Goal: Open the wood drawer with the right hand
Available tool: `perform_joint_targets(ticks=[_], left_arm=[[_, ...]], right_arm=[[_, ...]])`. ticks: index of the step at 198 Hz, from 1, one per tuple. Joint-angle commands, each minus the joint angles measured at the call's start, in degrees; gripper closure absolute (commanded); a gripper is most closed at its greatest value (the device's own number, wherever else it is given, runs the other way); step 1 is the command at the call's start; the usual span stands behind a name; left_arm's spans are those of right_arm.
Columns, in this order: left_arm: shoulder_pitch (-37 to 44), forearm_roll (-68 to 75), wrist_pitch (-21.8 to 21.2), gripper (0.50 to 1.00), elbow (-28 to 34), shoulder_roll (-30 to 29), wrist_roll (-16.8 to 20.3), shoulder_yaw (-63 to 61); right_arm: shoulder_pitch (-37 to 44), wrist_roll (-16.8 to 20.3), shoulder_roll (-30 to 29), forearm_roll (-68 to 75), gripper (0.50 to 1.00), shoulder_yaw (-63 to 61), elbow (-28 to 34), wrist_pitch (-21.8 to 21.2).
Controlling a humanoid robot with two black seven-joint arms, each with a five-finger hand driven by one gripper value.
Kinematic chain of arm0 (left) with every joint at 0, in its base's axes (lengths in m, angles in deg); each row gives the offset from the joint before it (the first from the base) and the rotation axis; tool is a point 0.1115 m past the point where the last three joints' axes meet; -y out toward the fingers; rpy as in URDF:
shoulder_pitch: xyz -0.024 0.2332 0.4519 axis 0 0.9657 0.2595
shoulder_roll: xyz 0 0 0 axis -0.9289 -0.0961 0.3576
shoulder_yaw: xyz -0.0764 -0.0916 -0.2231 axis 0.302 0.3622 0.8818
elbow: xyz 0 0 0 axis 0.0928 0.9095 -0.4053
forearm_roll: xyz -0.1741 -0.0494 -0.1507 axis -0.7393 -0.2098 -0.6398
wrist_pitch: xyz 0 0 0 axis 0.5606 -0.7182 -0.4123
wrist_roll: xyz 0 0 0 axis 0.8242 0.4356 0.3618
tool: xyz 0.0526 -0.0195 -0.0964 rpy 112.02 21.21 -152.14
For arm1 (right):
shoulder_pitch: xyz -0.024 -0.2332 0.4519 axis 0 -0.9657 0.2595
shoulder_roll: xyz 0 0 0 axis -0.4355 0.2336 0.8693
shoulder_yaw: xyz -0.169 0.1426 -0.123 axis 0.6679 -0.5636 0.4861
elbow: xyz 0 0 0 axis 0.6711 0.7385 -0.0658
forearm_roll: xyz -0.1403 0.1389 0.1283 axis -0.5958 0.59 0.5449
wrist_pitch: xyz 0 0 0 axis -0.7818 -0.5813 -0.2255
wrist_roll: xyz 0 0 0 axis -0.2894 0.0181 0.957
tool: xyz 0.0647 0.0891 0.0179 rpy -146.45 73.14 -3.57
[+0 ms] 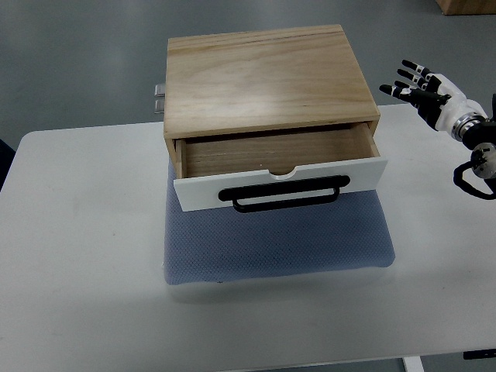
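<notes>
Top view: wood drawer (279, 167) is sitting partly pulled out of its box (267, 77) on the bench (77, 256); right robot hand (418, 87), fingers spread, is hovering beside it, holding nothing.

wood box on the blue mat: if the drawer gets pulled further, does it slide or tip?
The wood box is wide, low and probably stiff, so tipping seems unlikely. The textured blue mat under it likely resists sliding. The drawer looks empty, so little weight shifts forward. Right robot hand is open and clear of it.
</notes>
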Motion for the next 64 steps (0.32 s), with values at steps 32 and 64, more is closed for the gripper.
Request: perform_joint_targets(ticks=[32, 64], left_arm=[[-0.04, 0.00, -0.07, 0.500, 0.00, 0.00, 0.00, 0.07], [0.05, 0.00, -0.07, 0.500, 0.00, 0.00, 0.00, -0.02]], right_arm=[[-0.32, 0.00, -0.14, 0.08, 0.558, 0.01, 0.00, 0.00], [-0.41, 0.00, -0.14, 0.08, 0.558, 0.01, 0.00, 0.00]])
